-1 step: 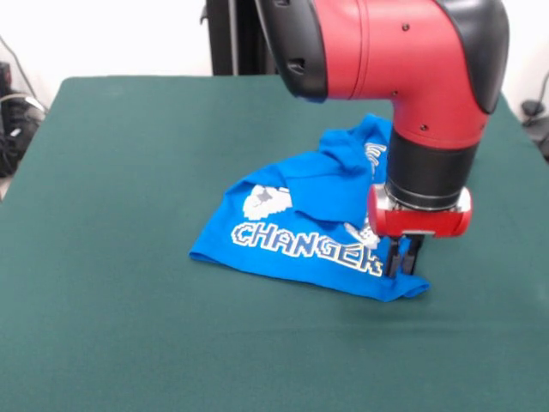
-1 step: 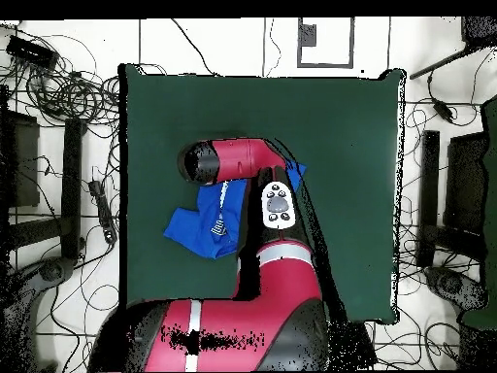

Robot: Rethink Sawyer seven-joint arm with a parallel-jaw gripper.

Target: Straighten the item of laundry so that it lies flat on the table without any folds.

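One crumpled T-shirt [image 1: 300, 223] on one table [image 1: 111, 257]; end effector [image 1: 403, 257] seemingly pinching its corner.

Your bench [image 1: 129, 172] wears a matt, dark green felt-like cloth, smooth and even. The T-shirt [image 1: 292, 232] is soft bright blue fabric, rumpled, with flat white printed lettering. You'll see the arm [image 1: 403, 51] has glossy red shells with smooth black sections, seemingly hard plastic. The fingers [image 1: 403, 255] look dull black; their material is unclear.
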